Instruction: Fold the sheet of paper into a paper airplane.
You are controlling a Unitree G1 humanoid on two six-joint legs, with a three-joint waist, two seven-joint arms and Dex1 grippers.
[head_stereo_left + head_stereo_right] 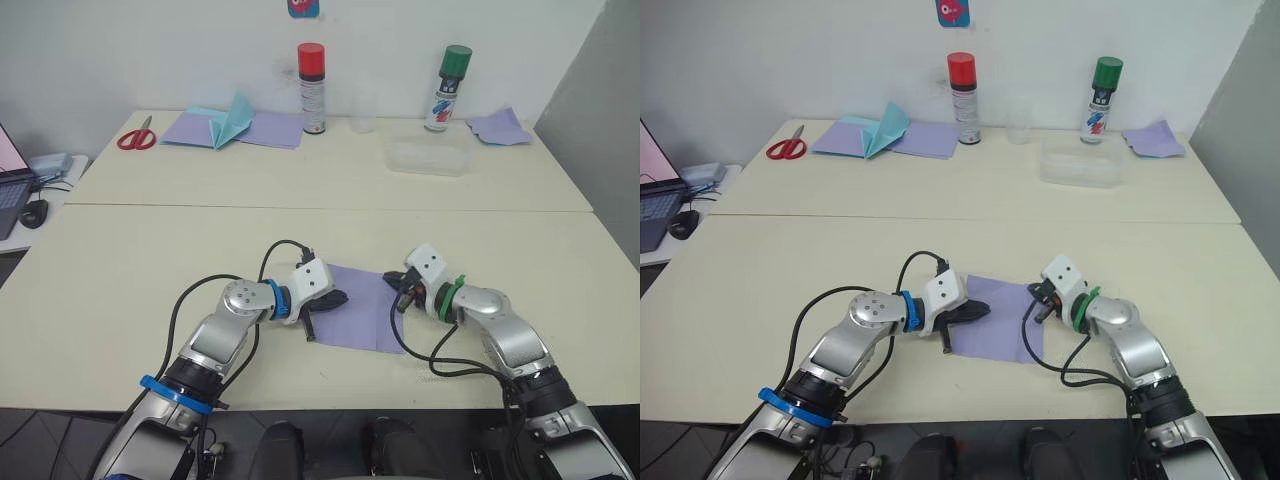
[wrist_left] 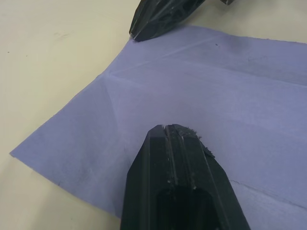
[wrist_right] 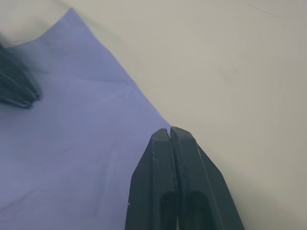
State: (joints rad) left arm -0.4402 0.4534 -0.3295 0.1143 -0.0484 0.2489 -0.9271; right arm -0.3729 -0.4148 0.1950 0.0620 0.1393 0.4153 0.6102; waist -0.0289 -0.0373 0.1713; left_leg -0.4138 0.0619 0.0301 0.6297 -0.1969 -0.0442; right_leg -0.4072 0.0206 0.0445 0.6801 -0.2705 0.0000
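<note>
The sheet point(image 1: 357, 309) lay flat on the near counter point(image 1: 150, 270), creases showing across it, between the two pincers. Its left edge was partly hidden under the left pincer point(image 1: 322, 308) and its right edge under the right pincer point(image 1: 402, 292).

Writing on the two spray cans beyond the sheet was too small to read — the red-capped can point(image 1: 312, 88) had a pale label, the green-capped can point(image 1: 446, 88) a white one with blue and red marks. A blue and red sticker point(image 1: 303, 7) on the wall above them was cut off by the frame. A laptop point(image 1: 10, 185), well left of the sheet, was also cut off.

The left arm bent in from the left, its pincer lying low with fingers closed together, tips resting on the sheet's left part. The right arm bent in from the right; its pincer was closed too, fingers pressed side by side, tips at the sheet's right edge.

Far beyond the sheet, on the back counter, lay red scissors point(image 1: 136, 136), a wide lilac sheet point(image 1: 270, 128) with a teal folded piece point(image 1: 231, 120) on it, a clear tub point(image 1: 428, 158) and another lilac paper point(image 1: 499, 127).
</note>
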